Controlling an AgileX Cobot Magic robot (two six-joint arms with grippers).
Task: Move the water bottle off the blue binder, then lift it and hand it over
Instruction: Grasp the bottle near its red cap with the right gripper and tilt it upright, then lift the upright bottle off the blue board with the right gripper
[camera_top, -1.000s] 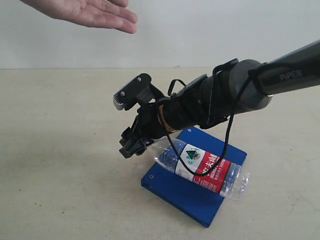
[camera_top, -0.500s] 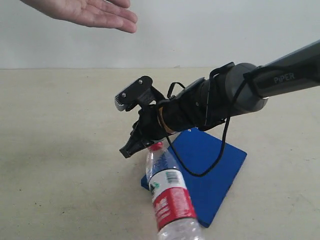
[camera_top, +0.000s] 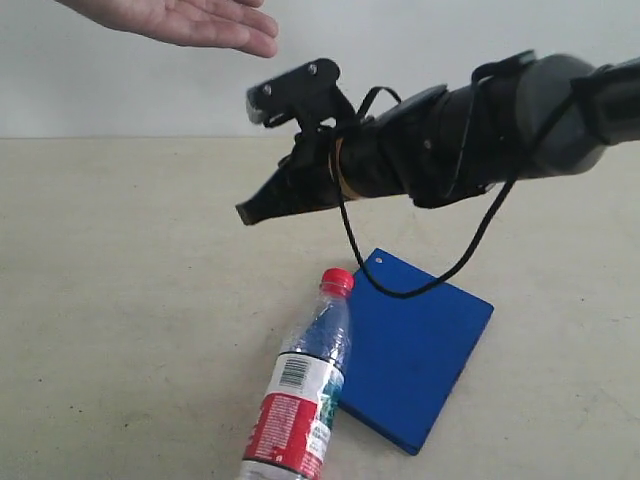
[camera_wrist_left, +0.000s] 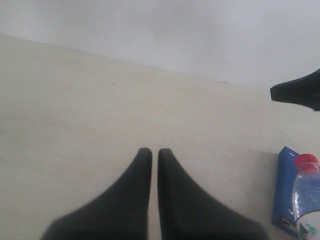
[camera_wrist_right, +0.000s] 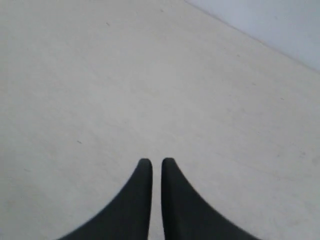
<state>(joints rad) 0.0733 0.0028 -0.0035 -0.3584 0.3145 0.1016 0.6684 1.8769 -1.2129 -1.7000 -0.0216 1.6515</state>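
Observation:
The water bottle (camera_top: 300, 385) lies on its side on the table just left of the blue binder (camera_top: 420, 345), red cap (camera_top: 337, 281) pointing away, its neck beside the binder's edge. My right gripper (camera_top: 250, 212) hangs shut and empty in the air above and behind the cap, well clear of the bottle. Its wrist view shows only the shut gripper (camera_wrist_right: 156, 161) over bare table. My left gripper (camera_wrist_left: 154, 151) is shut, holds nothing, and stays out of the exterior view. That wrist view catches the bottle (camera_wrist_left: 306, 192), the binder (camera_wrist_left: 285, 190) and the right gripper's tip (camera_wrist_left: 295, 92) at one side.
A person's open hand (camera_top: 190, 22), palm up, hovers at the upper left above the table. The beige table (camera_top: 130, 300) runs back to a pale wall. A black cable (camera_top: 400, 290) loops down from the right arm over the binder.
The bottle came off the binder, swung round and now lies on the table at the binder's left. My right gripper has risen and pulled away from it.

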